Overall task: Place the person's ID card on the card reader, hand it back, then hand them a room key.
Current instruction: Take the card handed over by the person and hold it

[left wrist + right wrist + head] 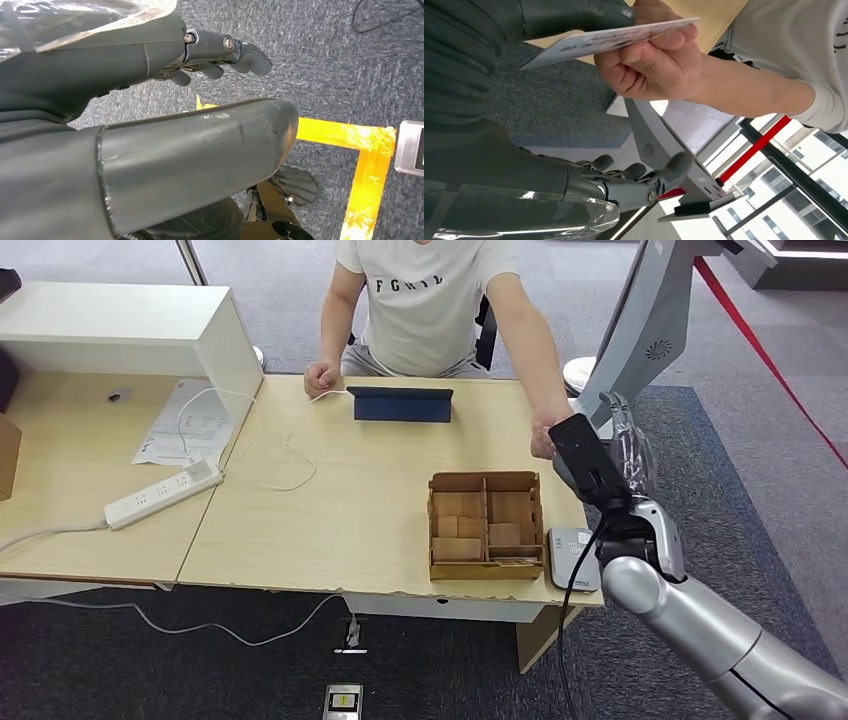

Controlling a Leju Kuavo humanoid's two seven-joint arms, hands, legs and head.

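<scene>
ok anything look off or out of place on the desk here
Mostly tidy. One oddity: the card reader sits at the table's front right corner, overhanging the edge slightly. A white cable trails loosely across the top.

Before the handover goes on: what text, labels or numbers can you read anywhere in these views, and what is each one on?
"FC..." in dark capitals on the person's shirt; the later letters are unclear.
ID card, in the person's hand: printed lines, too blurred to read.
Paper sheet: print too small.
Card reader: markings too small.
</scene>
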